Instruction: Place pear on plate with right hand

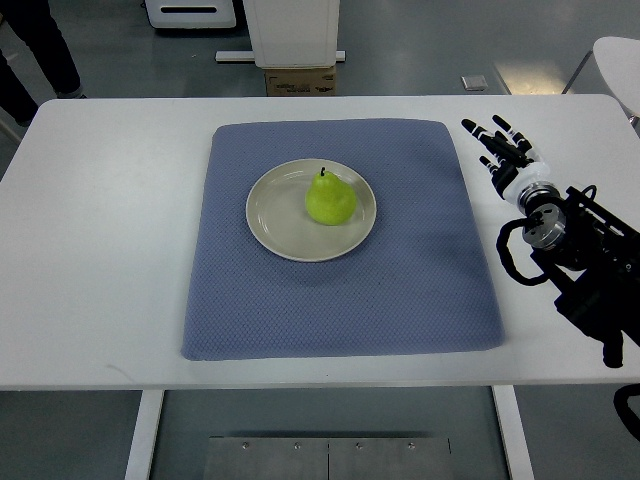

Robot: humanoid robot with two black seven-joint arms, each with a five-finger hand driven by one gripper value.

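A green pear [330, 198] stands upright on a pale round plate [275, 225], a little right of the plate's middle. The plate lies on a blue mat [400, 290] on the white table. My right hand [497, 144] hovers over the table just past the mat's right edge, fingers spread and holding nothing. It is well apart from the pear and plate. Its black arm [585, 260] comes in from the right edge. The left arm does not show.
The white table [90, 270] surrounds the mat on all sides. Beyond the far edge stand a cardboard box [299, 80] and white equipment. A person's legs [35, 50] show at the top left.
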